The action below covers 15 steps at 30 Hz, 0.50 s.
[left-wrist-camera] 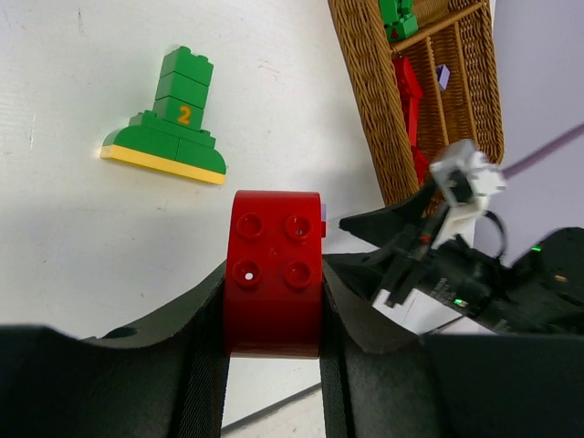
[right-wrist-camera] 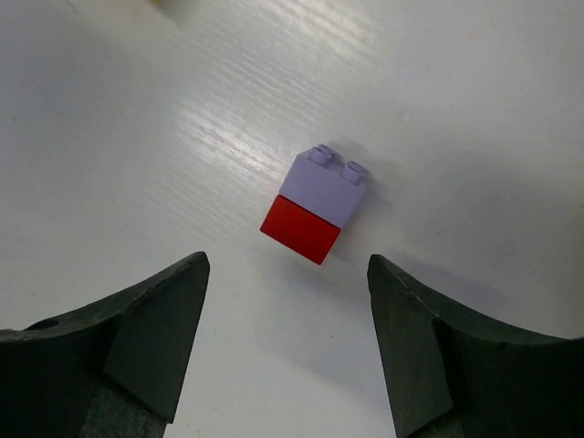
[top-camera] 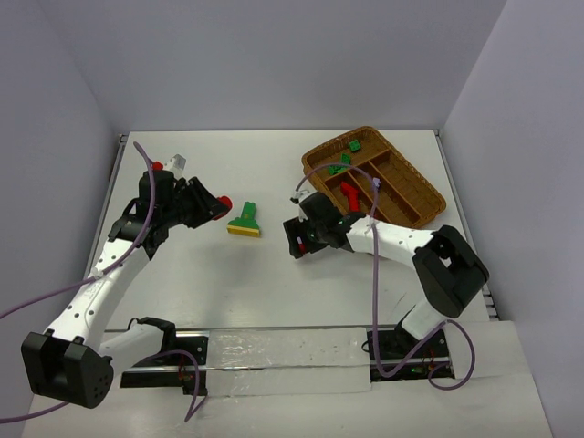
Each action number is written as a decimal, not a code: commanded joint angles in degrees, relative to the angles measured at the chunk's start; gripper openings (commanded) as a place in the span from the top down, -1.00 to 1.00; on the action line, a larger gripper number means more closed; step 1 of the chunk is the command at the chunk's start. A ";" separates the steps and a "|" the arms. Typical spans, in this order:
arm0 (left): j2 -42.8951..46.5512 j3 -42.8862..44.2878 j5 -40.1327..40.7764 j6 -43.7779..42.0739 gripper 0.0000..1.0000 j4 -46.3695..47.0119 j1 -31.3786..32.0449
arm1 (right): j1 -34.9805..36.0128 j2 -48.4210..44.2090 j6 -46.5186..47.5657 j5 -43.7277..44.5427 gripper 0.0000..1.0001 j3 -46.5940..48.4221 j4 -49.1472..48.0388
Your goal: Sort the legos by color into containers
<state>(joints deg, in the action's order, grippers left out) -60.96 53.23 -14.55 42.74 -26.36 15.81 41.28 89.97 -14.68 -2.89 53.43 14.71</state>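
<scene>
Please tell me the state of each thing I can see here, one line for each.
Left tool: shut on the red brick.
Right tool: open, over the lilac-red pair.
Lilac-red pair: joined, lying on the table, not held.
Green-yellow stack: joined, lying on the table, untouched.
Wicker tray: holds green bricks and a red piece in separate compartments.

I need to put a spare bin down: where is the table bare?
Bare: the table's far strip between left pincer and wicker tray, and the stretch nearer than the green-yellow stack. Crowded: the middle row of left pincer, stack, right pincer over the lilac-red brick, tray.
</scene>
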 commanded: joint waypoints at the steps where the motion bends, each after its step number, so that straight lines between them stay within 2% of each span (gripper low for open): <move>1: 0.91 2.33 -1.92 -0.96 0.99 1.70 0.08 | 0.37 -7.97 1.16 1.00 -0.53 5.70 0.86; 8: 2.57 -0.26 -7.64 -2.17 0.99 5.66 0.09 | 0.28 -14.45 0.25 -4.61 -0.40 6.79 -3.10; 12: 4.36 -2.72 -18.71 -2.84 0.99 11.61 0.10 | -0.24 -19.84 -1.59 -9.64 -0.41 4.14 -10.07; 15: 4.71 -3.75 -22.98 -3.07 0.99 14.58 0.18 | -1.17 -20.74 -2.07 -16.83 -0.41 4.29 -12.45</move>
<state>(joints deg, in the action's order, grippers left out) -57.71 50.46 -27.12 41.17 -20.05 15.92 41.05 72.25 -15.53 -10.49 57.75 9.51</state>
